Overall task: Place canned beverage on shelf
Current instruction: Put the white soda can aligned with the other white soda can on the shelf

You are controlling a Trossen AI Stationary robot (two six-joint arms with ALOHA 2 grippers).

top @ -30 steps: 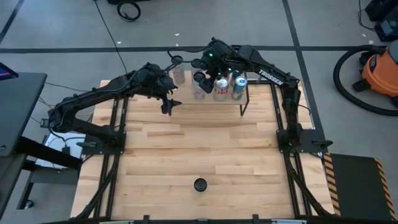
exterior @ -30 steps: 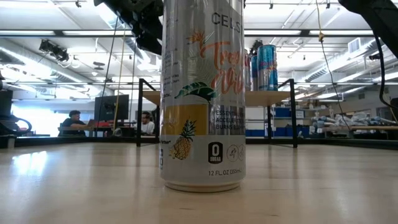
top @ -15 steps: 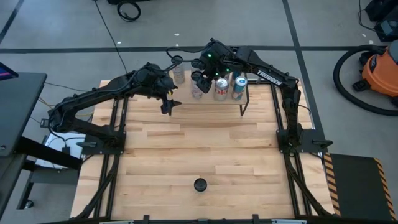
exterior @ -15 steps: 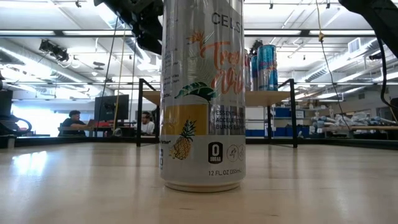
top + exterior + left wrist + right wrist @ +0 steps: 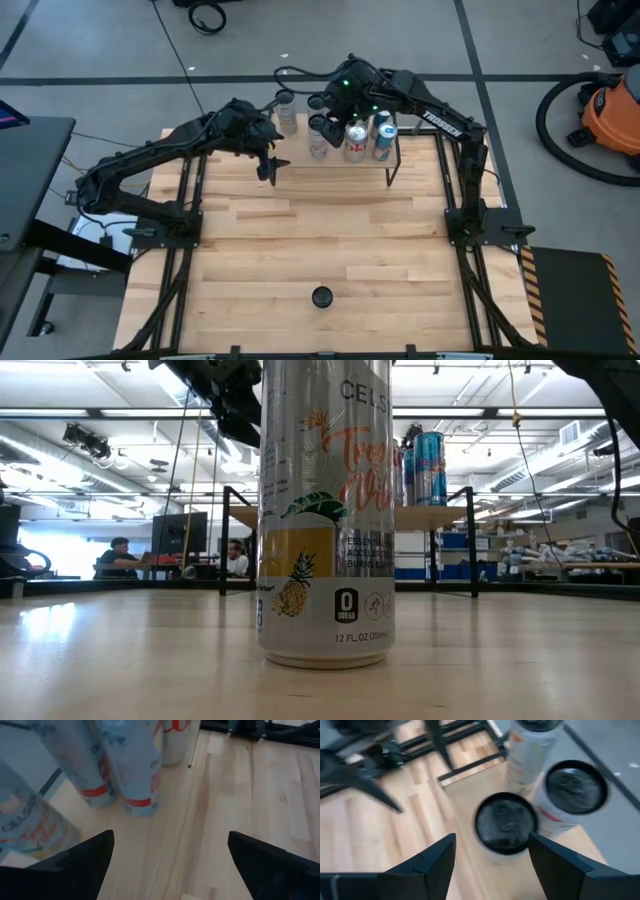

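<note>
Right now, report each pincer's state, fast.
Left pincer: open, holding nothing, over the table near the cans.
Right pincer: open, holding nothing, above a can on the shelf.

Near can cut off at top edge in low view and hiding most of shelf, right wrist view blurred, can labels unreadable, left wrist cans cropped at top.

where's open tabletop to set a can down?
Bare: the wide middle of the table, between the shelf and the lone front can. Crowded: the far edge, where cans cluster under the right claw.
</note>
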